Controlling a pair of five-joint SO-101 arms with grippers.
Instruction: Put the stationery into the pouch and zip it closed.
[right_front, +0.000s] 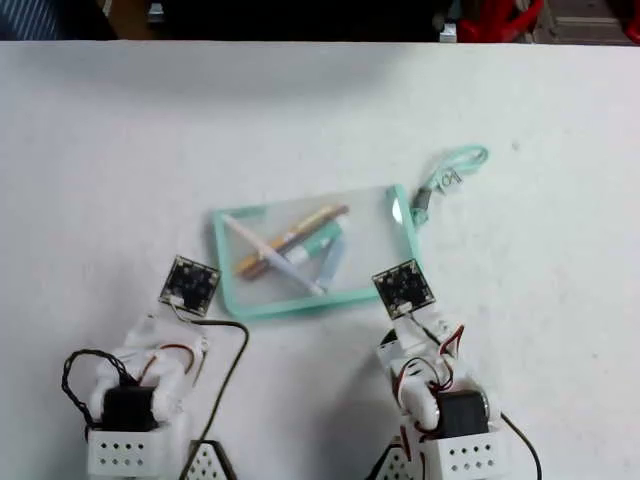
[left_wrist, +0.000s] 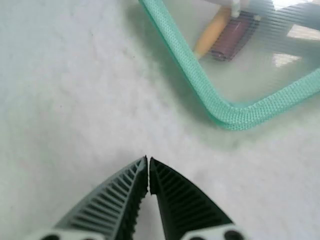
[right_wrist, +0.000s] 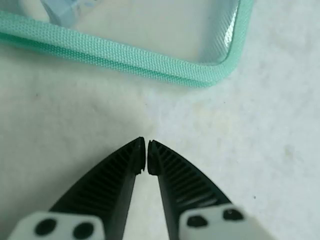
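A clear pouch with a teal edge (right_front: 230, 290) lies flat in the middle of the table, with pens and other stationery (right_front: 290, 245) inside it. Its teal strap (right_front: 455, 165) trails off the far right corner. In the left wrist view my left gripper (left_wrist: 148, 162) is shut and empty, just short of the pouch's near left corner (left_wrist: 230, 116). My right gripper (right_wrist: 146, 145) is shut and empty too, a little short of the pouch's near right corner (right_wrist: 220, 75). From above, both arms (right_front: 150, 390) (right_front: 435, 390) sit at the table's near edge.
The white table (right_front: 100, 150) spreads wide around the pouch. Its far edge meets a dark background with red objects (right_front: 495, 18) at the back right. Cables (right_front: 230, 370) hang by the arm bases.
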